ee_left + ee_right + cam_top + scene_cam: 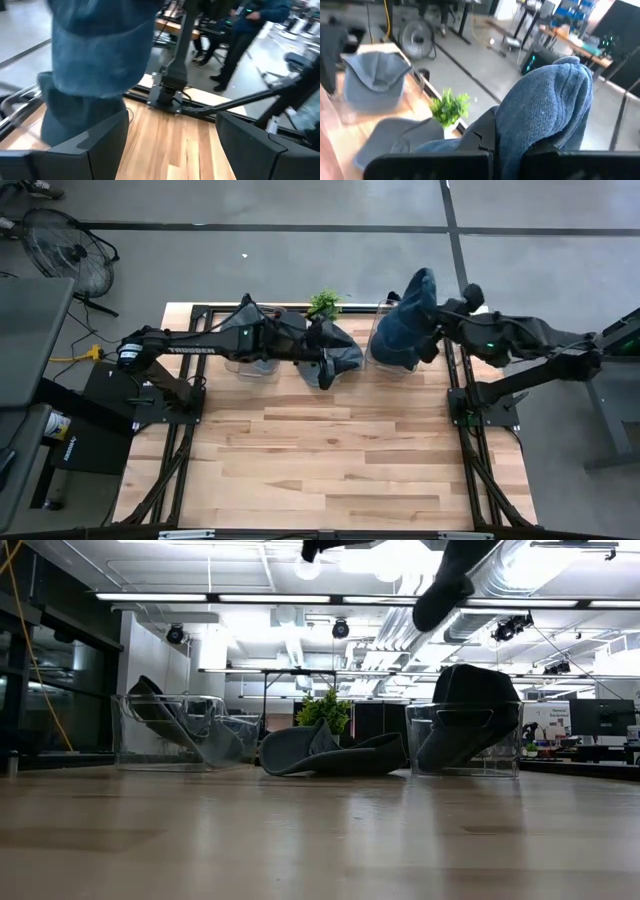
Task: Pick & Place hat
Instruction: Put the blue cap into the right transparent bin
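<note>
A wooden table [330,460] is seen from above, with two dark robot arms reaching in along its far edge. Two clear plastic bins stand there: the left bin [180,732] holds a grey cap [375,80], and the right bin [462,740] is filled by a blue hat [408,320], which rises well above the rim. Another blue hat is seen close up in the right wrist view, draped over the fingers. The right arm [530,340] holds this hat high above the right bin, and the right gripper [435,330] is pressed together on the blue fabric. Between the two bins, a dark grey hat [340,360] lies flat on the wood, brim spread out. The left arm [190,345] is extended across the left bin, and the left gripper [322,350] hangs high above the dark grey hat with its fingers held wide apart, nothing between them. A small green plant [324,303] is set at the far edge, behind the dark grey hat. A floor fan [70,245] is seen beyond the table's left corner.
</note>
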`<state>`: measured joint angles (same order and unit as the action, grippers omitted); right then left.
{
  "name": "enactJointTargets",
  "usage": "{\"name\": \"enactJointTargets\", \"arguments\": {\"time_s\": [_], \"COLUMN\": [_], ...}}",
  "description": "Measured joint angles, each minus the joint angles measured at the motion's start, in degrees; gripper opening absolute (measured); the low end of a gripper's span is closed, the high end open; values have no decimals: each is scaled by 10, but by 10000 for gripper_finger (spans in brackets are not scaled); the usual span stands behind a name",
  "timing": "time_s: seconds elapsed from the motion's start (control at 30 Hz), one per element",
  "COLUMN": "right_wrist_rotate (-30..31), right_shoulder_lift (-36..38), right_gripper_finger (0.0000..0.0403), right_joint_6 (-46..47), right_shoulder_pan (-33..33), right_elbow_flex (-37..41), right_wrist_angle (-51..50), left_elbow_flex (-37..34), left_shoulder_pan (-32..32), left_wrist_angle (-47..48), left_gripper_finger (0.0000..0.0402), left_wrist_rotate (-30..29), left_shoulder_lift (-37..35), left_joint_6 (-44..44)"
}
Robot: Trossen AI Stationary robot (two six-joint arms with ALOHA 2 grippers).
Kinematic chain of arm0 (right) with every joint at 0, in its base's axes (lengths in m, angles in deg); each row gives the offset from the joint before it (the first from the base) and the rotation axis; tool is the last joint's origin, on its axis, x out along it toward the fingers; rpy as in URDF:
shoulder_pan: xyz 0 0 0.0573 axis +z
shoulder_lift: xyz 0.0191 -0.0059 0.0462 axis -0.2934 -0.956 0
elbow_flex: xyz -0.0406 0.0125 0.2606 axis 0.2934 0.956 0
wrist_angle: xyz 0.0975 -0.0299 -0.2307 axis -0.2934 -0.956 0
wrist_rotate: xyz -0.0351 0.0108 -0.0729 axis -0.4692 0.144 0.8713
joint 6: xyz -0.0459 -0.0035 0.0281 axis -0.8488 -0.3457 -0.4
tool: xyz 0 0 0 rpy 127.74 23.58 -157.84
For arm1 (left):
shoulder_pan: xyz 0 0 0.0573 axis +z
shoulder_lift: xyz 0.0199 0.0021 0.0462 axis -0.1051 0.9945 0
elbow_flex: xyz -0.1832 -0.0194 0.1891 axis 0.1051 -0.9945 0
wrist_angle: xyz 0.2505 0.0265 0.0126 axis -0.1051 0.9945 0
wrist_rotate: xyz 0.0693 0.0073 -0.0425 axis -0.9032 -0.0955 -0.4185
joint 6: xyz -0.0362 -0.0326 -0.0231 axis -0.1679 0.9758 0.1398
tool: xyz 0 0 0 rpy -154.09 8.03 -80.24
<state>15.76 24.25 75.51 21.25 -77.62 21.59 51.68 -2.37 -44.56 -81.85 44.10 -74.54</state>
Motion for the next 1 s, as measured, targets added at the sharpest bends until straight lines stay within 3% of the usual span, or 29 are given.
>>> {"name": "enactJointTargets", "arguments": {"time_s": [0.4, 1.0], "right_wrist_rotate": [-107, -152], "right_shoulder_lift": [-78, -205], "right_gripper_finger": [0, 0], "right_joint_6": [0, -56], "right_shoulder_pan": [-143, -226], "right_elbow_flex": [-7, -7], "right_wrist_angle": [-16, 91], "left_elbow_flex": [0, 0], "left_shoulder_pan": [75, 83], "left_wrist_angle": [-49, -72], "left_gripper_finger": [295, 295], "left_wrist_rotate": [155, 134], "left_shoulder_lift": [0, 0], "left_joint_6": [-34, -12]}}
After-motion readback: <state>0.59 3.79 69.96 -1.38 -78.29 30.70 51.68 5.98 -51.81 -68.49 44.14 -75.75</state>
